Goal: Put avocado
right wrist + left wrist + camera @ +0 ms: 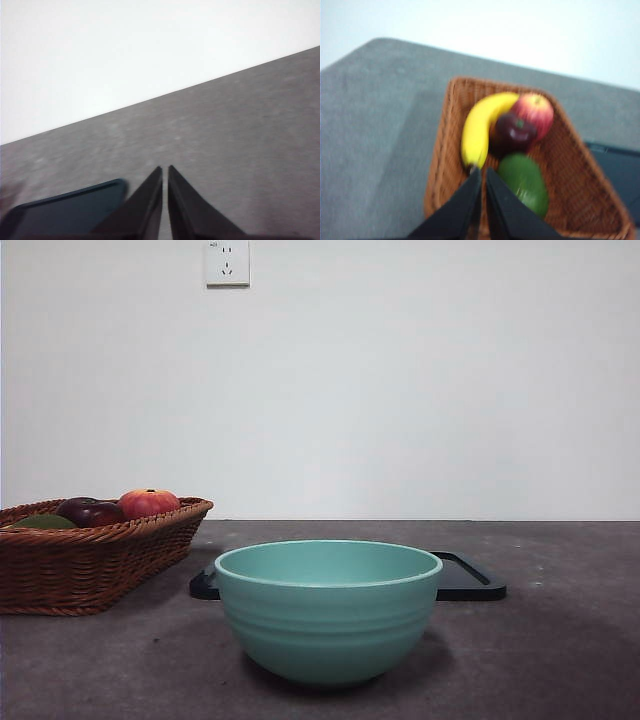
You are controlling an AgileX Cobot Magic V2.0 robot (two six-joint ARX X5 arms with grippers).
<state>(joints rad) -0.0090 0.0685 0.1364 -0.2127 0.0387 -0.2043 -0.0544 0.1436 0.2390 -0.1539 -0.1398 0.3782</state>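
The avocado [525, 183] lies in a brown wicker basket [580, 165] with a yellow banana [480, 127], a dark maroon fruit [512, 134] and a red-orange apple [535, 111]. In the front view the basket [90, 565] stands at the left, and only a sliver of the avocado [42, 522] shows over its rim. My left gripper [483, 172] is shut and empty, short of the basket on its near side. My right gripper [165, 172] is shut and empty over bare table. Neither arm shows in the front view.
A mint-green bowl [328, 608] stands front and centre. A black tray [470, 575] lies flat behind it; its corner shows in the right wrist view [65, 210]. The table is dark grey, with a white wall behind.
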